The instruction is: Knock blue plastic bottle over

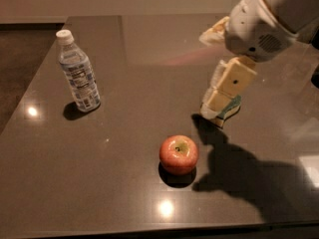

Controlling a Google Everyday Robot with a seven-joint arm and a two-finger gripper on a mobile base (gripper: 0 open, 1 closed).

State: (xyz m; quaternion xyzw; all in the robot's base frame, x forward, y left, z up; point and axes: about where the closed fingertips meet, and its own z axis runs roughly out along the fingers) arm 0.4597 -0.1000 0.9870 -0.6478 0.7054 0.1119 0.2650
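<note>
Fingers (229, 83) apart — gripper (206, 75) over sponge (233, 106), near apple (179, 154) — blue plastic bottle (77, 76) upright, well apart.

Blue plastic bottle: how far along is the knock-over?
Nothing is done yet: the blue plastic bottle stands upright on the left side of the table. Under way: only the approach; the hand hangs on the right, in front of the green sponge, well apart from the bottle. Left: carry the hand across, probably behind the apple, and push the bottle onto its side.
</note>
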